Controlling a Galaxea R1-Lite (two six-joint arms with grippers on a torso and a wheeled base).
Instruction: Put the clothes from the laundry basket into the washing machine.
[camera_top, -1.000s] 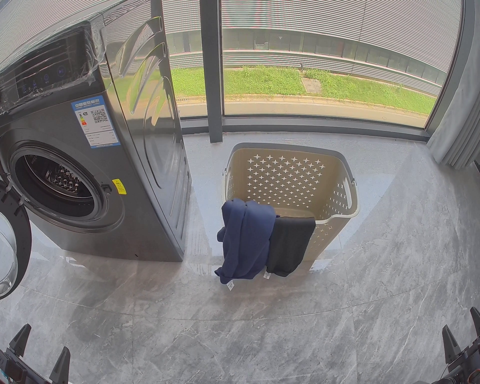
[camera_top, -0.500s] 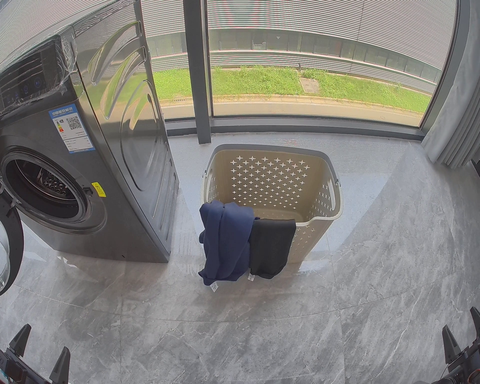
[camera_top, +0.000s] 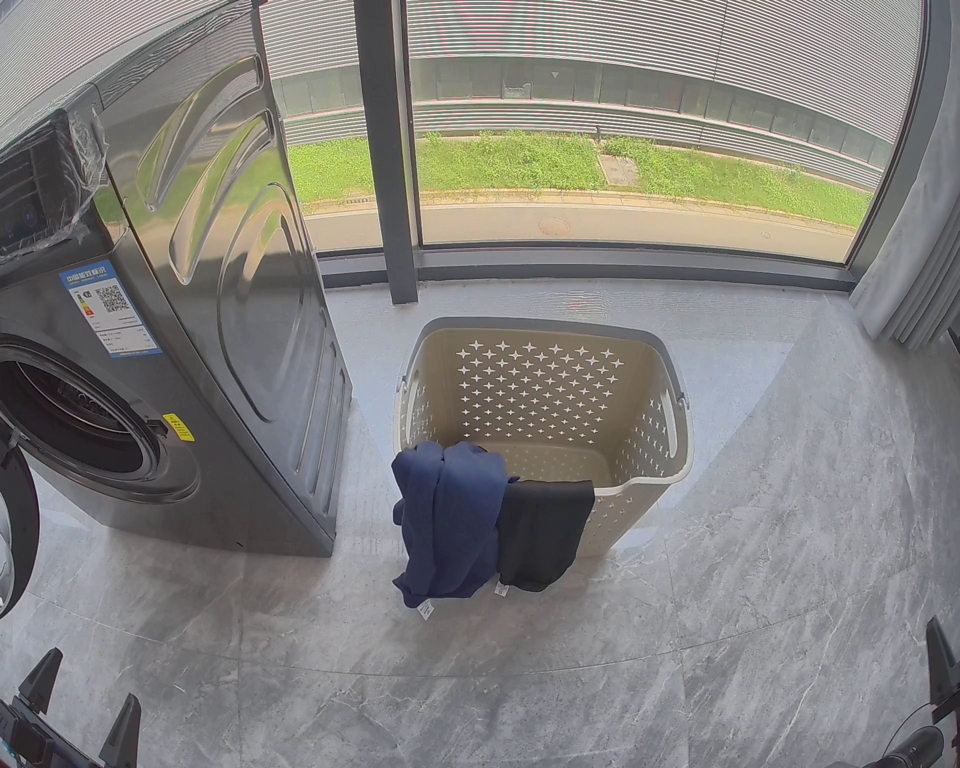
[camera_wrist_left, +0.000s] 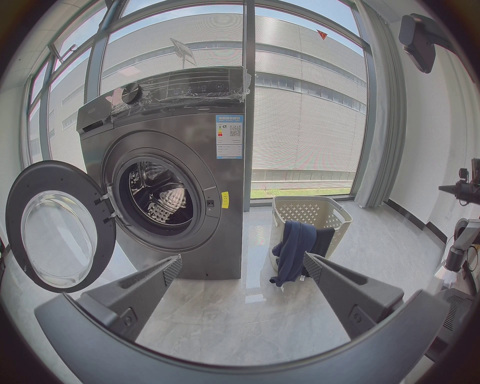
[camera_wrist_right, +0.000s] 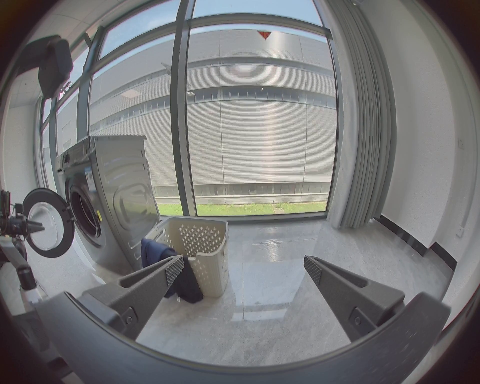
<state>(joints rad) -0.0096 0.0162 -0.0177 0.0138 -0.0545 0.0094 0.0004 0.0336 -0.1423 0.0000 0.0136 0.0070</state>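
Grey marbled floor (camera_top: 620, 690) runs ahead of you to a tall window (camera_top: 620, 120), with a curtain (camera_top: 915, 270) in the far right corner.

Your left claw (camera_wrist_left: 241, 262) hangs high over the floor, its fingers spread wide with nothing between them. Ahead of it and a little to its left stands the washer (camera_wrist_left: 200, 150). The round door (camera_wrist_left: 60, 225) is swung fully open to the left, so you can look straight into the drum (camera_wrist_left: 157, 197). Ahead of that claw and to its right sits the basket (camera_top: 540, 390), near the washer's side wall but apart from it.

Two clothes hang over the basket rim that faces you. You have the navy garment (camera_top: 450, 520) on the washer side and the black garment (camera_top: 540, 530) touching it on the other side. Both drape down the outside of the wall. The navy one reaches lower, with a white tag (camera_top: 427, 608) at its hem close to the floor; you cannot tell whether it touches.

Your right claw (camera_wrist_right: 242, 265) is also high over the floor, spread wide and holding nothing. From it, the basket lies ahead and to the left, with the washer farther left beyond it and the curtain ahead to the right. Both claws are well apart from the clothes.
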